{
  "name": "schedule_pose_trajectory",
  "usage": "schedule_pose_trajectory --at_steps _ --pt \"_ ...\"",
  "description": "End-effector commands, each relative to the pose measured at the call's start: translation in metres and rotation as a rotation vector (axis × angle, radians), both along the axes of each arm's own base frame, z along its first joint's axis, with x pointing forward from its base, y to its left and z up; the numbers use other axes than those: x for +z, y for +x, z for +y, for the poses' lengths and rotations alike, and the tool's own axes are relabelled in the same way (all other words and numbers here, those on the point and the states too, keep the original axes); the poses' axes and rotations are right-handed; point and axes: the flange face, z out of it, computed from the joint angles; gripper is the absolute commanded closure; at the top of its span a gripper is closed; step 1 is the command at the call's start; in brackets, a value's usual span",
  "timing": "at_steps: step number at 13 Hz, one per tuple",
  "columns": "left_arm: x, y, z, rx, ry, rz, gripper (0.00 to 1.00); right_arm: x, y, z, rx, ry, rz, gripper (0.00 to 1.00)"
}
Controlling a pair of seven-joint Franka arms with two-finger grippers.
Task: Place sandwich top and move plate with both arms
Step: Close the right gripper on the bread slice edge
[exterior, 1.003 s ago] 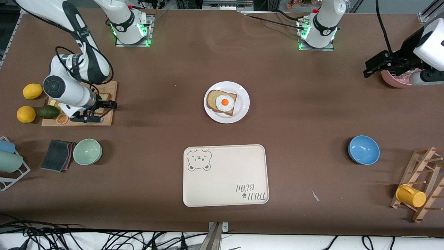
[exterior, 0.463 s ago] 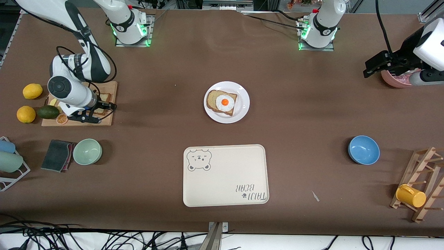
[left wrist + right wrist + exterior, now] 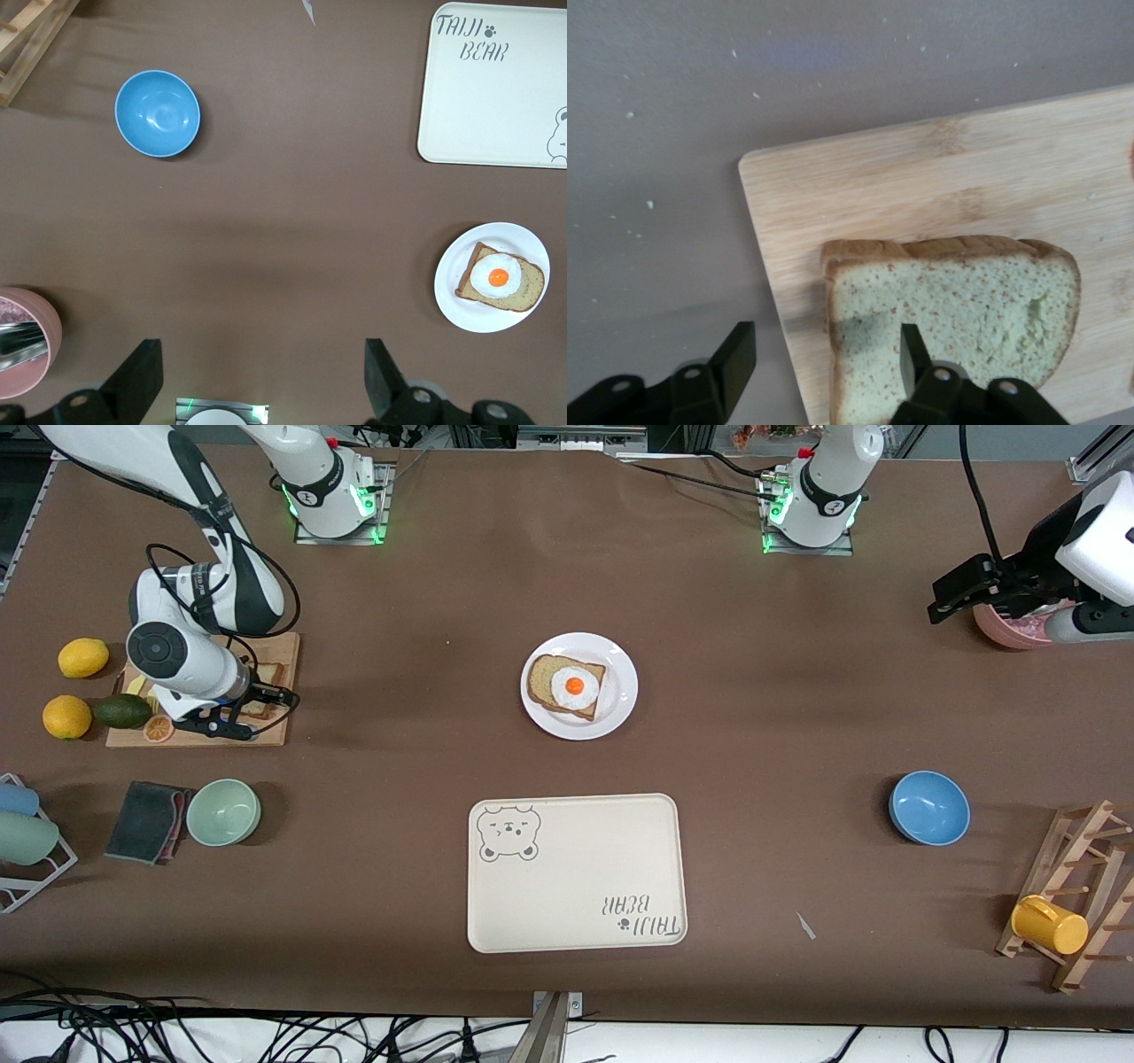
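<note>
The sandwich top (image 3: 957, 310), a light-brown speckled bread slice, lies on a wooden cutting board (image 3: 282, 731) at the right arm's end of the table. It also shows in the front view (image 3: 268, 670). My right gripper (image 3: 271, 696) (image 3: 824, 345) is open low over the board's edge, with one finger over the slice and the other over the table. The white plate (image 3: 622, 691) (image 3: 496, 320) sits mid-table and holds a bread slice with a fried egg (image 3: 574, 685). My left gripper (image 3: 950, 598) (image 3: 261, 354) is open and empty, and waits over the table by a pink bowl.
Two lemons (image 3: 82, 657) and an avocado (image 3: 122, 710) lie by the board, and an orange slice lies on it. A green bowl (image 3: 222, 811) and dark cloth (image 3: 146, 820) sit nearer the camera. There is also a bear-print tray (image 3: 576, 872), a blue bowl (image 3: 928, 807), a pink bowl (image 3: 1010, 627) and a wooden rack with a yellow mug (image 3: 1049, 924).
My right arm has shifted a little toward the table's middle and its gripper has settled lower over the bread slice. The left arm has not moved.
</note>
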Motion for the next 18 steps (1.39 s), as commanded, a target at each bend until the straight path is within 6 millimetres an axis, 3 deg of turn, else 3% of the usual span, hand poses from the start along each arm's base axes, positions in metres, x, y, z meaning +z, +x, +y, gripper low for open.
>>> schedule_pose_trajectory --at_steps 1,9,12,18 --pt "0.008 -0.001 -0.001 -0.001 -0.014 -0.006 0.00 -0.009 -0.002 -0.002 -0.002 -0.021 0.021 0.31" --pt "0.008 -0.001 0.000 0.000 -0.015 -0.006 0.00 -0.009 -0.005 -0.007 0.007 -0.027 0.037 0.38" --pt "0.008 -0.001 -0.001 -0.001 -0.015 -0.006 0.00 -0.011 -0.006 -0.009 0.004 -0.027 0.040 0.54" --pt "0.008 -0.001 -0.001 -0.001 -0.015 -0.006 0.00 -0.014 -0.008 -0.017 -0.027 -0.037 0.055 0.54"
